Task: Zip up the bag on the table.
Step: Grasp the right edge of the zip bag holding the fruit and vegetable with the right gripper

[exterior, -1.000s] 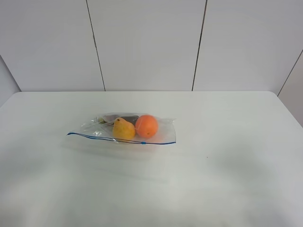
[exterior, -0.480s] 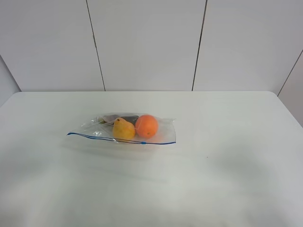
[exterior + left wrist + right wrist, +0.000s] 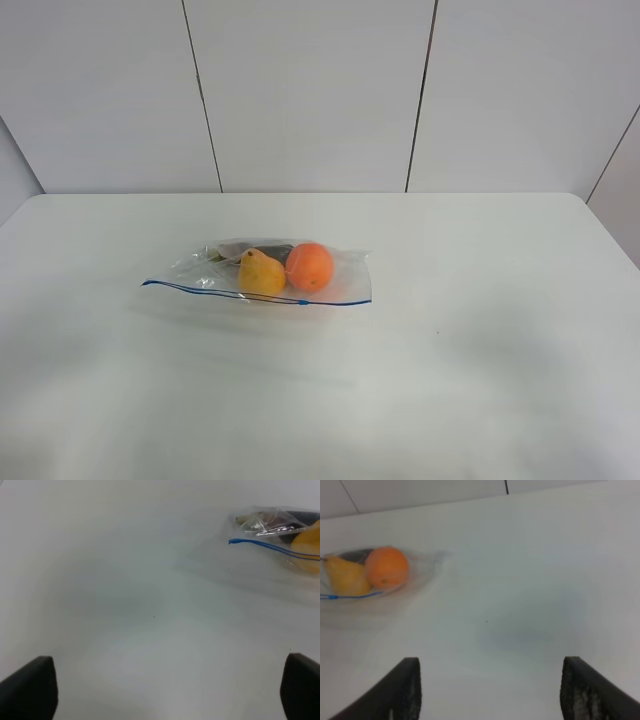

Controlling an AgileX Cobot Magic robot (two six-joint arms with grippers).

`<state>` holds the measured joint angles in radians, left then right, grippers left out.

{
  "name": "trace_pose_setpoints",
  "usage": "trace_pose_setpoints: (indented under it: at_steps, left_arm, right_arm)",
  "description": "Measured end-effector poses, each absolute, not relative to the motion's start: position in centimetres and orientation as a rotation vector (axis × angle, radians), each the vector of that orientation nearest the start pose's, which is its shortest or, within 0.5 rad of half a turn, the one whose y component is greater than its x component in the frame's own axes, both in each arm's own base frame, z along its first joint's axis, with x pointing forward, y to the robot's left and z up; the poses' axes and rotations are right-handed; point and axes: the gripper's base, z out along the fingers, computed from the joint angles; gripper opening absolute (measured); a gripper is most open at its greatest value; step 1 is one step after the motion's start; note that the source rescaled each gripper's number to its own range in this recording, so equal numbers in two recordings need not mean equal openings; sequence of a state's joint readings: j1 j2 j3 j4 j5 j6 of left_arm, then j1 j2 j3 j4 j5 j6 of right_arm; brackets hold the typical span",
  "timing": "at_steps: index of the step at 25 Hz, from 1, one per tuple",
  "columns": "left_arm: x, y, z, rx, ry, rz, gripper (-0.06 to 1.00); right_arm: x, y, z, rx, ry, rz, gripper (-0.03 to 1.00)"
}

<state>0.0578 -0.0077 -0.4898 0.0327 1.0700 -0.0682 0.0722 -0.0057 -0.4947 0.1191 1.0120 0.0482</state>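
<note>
The clear bag lies flat on the white table, left of centre. Its blue zip strip runs along the near edge. Inside are an orange and a yellow pear. No arm shows in the exterior view. In the left wrist view my left gripper is open wide over bare table, with the bag's corner far ahead of one finger. My right gripper is open with nothing between its fingers; the bag lies well ahead and off to one side.
White wall panels rise behind the table's far edge. The tabletop's rounded far right corner is in view. Nothing but the bag lies on the table.
</note>
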Motion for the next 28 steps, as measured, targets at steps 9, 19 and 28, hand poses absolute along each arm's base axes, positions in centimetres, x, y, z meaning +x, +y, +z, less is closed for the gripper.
trace_pose_setpoints:
  at_steps: [9, 19, 28]
  left_arm:
    - [-0.5, 0.2, 27.4, -0.131, 2.052, 0.033, 1.0]
    - [-0.6, 0.3, 27.4, -0.131, 2.051, 0.044, 1.0]
    - [-0.6, 0.3, 27.4, -0.132, 2.051, 0.046, 1.0]
  right_arm:
    - [4.2, 2.0, 29.9, 0.035, 2.0, 0.383, 0.68]
    - [13.9, 3.8, 27.3, 0.032, 2.239, 0.525, 0.66]
    - [19.6, 5.7, 22.1, 0.041, 2.43, 0.76, 0.65]
